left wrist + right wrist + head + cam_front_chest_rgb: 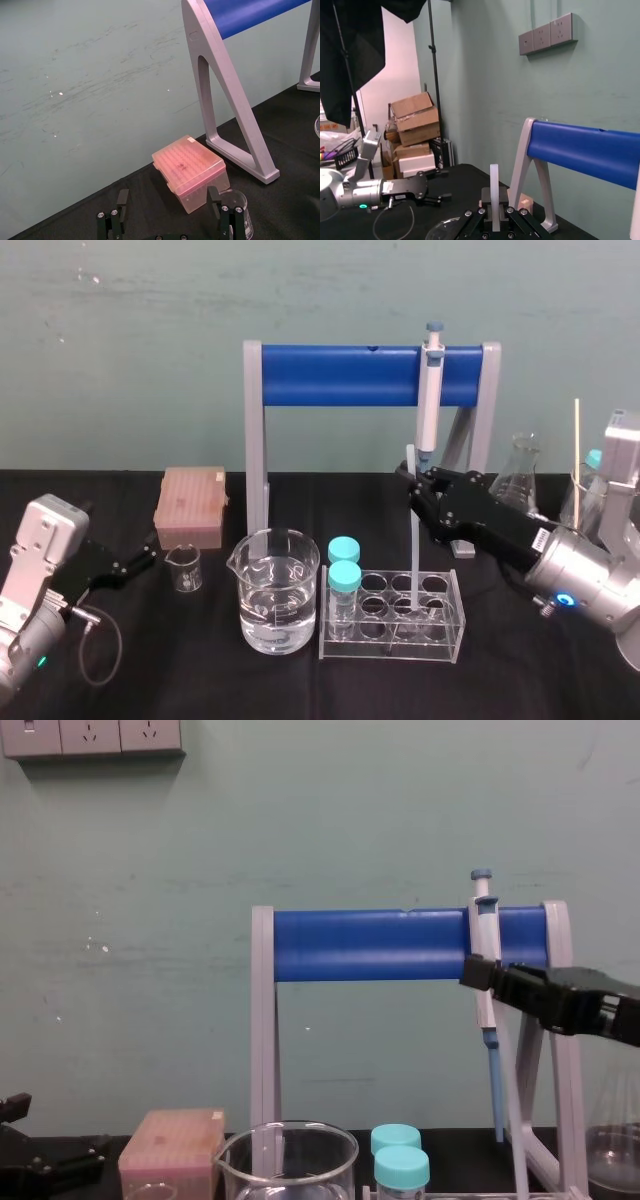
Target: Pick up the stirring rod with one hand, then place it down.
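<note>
The stirring rod (414, 550) is a thin whitish translucent stick standing nearly upright, and its lower end reaches down into the back row of the clear tube rack (392, 628). My right gripper (413, 485) reaches in from the right and is shut on the rod near its upper end. In the right wrist view the rod (494, 192) rises between the closed fingers of the right gripper (494, 216). My left gripper (148, 558) rests low at the table's left, open and holding nothing. Its fingers (122, 199) stand apart before the pink box.
A pipette (432, 390) hangs on the grey stand's blue bar (340, 375) just behind the right gripper. A big water beaker (280, 590), two blue-capped tubes (344, 575), a small beaker (184, 568) and a pink tip box (190, 505) stand nearby. A flask (520, 475) is at the right.
</note>
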